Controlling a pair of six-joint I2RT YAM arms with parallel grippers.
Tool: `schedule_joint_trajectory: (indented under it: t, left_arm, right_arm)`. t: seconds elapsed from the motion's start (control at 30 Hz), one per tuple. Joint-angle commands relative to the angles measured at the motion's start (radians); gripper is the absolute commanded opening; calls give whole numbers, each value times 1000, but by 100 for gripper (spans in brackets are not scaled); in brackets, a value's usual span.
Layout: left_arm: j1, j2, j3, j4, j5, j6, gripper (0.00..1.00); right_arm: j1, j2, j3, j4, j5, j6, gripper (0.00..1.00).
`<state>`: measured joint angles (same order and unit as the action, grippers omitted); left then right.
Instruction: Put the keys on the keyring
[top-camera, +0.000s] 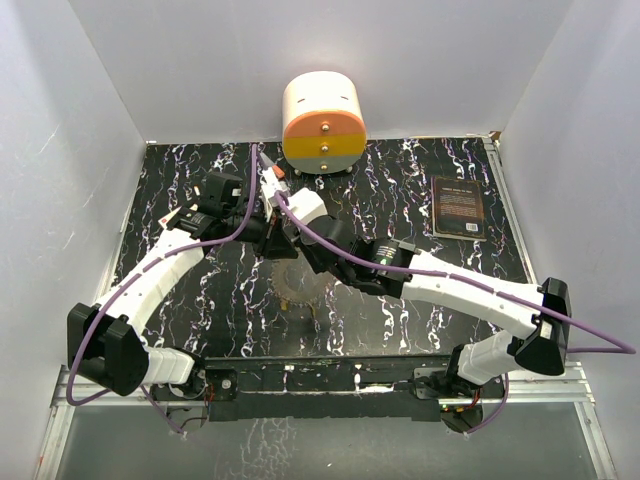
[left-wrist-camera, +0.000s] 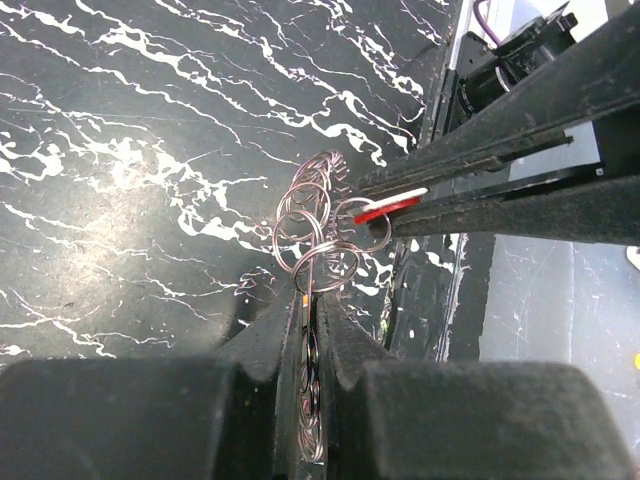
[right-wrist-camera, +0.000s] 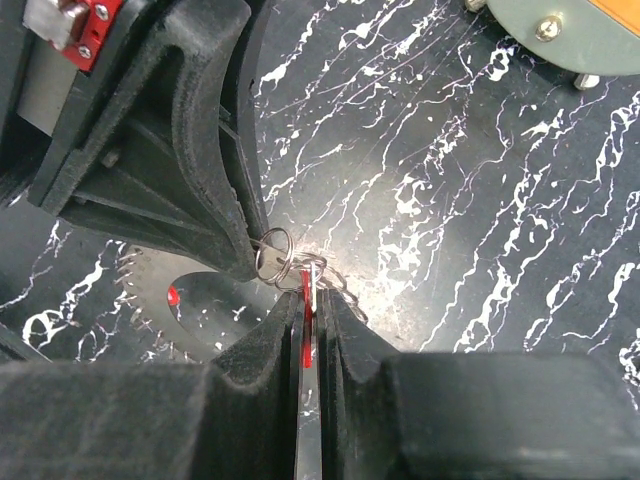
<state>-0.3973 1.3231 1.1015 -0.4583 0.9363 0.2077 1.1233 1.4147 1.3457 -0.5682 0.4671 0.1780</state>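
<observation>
My two grippers meet over the table. My left gripper (left-wrist-camera: 312, 312) is clamped on the keyring (left-wrist-camera: 313, 235), one bunch of about five linked wire loops. My right gripper (right-wrist-camera: 310, 300) pinches one red key (left-wrist-camera: 388, 207), its tip touching a loop. One toothed disc (right-wrist-camera: 200, 312) lies underneath.

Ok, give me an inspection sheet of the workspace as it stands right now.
Surface: black, white-veined marble-look tabletop.
Job's things: cluster of silver wire split rings in the left gripper; flat red-and-white key in the right gripper, tip at one ring, threading not confirmable.
Clutter: grey toothed disc lying below the grippers; cream-and-orange round drawer unit at the back; dark book on the right.
Grippers: both shut on their loads.
Cables: purple cables along both arms.
Surroundings: plain white walls.
</observation>
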Motion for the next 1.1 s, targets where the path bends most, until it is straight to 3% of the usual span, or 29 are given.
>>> schedule_joint_trajectory:
  t: [0.0,0.1,0.2,0.37,1.07]
  left_arm:
    - [-10,-47,34,-38,70,36,0]
    - [-10,-50,31,-27,67,23,0]
    - [-11,-43,36,-25,69,17,11]
    - [-11,-36,42,-22,97,6,18]
    - [-25,-23,37,7,160,-13,20]
  right_arm:
    - [-5,-26,65,-4,29,-59,8]
    - [-7,-44,68,-11,14,-64,8]
    - [-7,-48,78,-25,-7,-53,8]
    - [-7,-45,88,-32,-37,-38,8]
    - [-7,-25,136,-56,-77,-12,8]
